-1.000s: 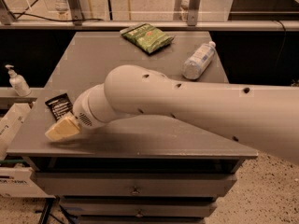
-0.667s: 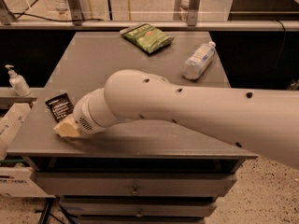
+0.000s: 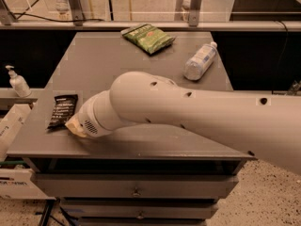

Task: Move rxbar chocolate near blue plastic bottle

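Black rxbar chocolate (image 3: 62, 111) just reached at near corner by gripper (image 3: 75, 126); gripper shut, can't tell if it holds the bar; blue plastic bottle (image 3: 201, 61) well apart.

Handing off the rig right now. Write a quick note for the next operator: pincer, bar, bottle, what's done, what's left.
The pincer is low over the front-left corner of the table, right beside the rxbar chocolate; whether they touch cannot be told.
The rxbar chocolate lies flat at front left, not lifted.
The blue plastic bottle lies on its side at back right, far from the bar.
Done: arm brought to the bar.
Left: grasp it, carry it across, set it by the bottle, keeping clear of the green snack bag at the back.
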Robot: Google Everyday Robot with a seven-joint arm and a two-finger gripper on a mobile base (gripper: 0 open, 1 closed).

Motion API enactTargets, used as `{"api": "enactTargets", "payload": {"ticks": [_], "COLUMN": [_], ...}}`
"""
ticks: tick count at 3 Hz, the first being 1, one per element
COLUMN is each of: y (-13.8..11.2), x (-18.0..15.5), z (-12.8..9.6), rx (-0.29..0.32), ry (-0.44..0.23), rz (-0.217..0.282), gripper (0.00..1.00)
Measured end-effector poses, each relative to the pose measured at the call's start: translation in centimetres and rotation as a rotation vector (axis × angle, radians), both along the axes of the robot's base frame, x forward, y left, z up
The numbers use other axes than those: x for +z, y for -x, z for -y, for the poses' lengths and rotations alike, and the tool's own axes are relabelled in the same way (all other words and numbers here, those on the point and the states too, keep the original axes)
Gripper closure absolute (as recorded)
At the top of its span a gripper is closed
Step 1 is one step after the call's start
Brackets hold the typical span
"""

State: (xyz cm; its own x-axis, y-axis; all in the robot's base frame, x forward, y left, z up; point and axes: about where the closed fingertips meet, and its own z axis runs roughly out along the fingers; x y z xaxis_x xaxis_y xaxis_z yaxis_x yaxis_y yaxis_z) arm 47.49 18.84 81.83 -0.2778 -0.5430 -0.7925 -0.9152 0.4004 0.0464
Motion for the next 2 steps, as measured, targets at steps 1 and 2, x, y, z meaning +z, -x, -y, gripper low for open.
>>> {"api": "enactTargets", "payload": {"ticks": [1,2], "y": [-0.9,-1.7], "x": [0.9,1.7], "z": [1.7,3.4], "rx": [-0.026,-0.052], "ry": [0.007,0.023], "rz": [0.022,0.042], "gripper": [1.0,1.0]}}
